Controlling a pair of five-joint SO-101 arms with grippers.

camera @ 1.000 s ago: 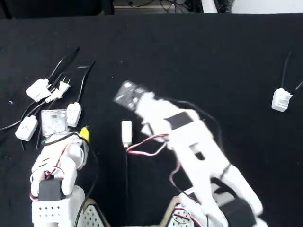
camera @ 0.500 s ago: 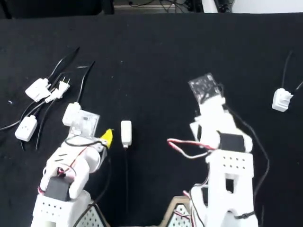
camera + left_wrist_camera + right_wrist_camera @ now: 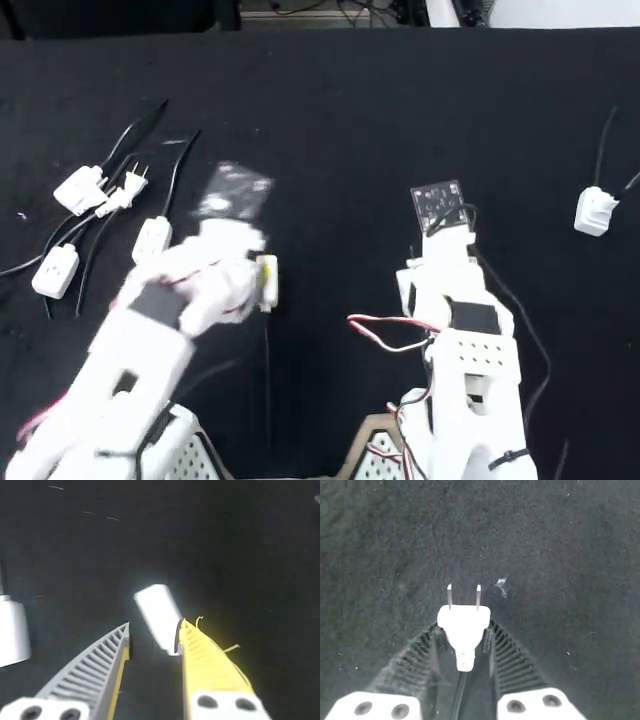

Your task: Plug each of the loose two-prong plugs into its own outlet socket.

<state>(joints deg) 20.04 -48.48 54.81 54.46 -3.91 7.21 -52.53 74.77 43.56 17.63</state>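
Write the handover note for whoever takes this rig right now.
Right gripper: shut on a plug, prongs pointing ahead, over the table.
Left gripper: open, jaws either side of the middle socket, not closed on it.
Left of the table: more white blocks and a loose plug. Far right: another white piece.
Done: one plug in hand; none clearly seated.
Left: grip the socket, seat the held plug, then do the rest.
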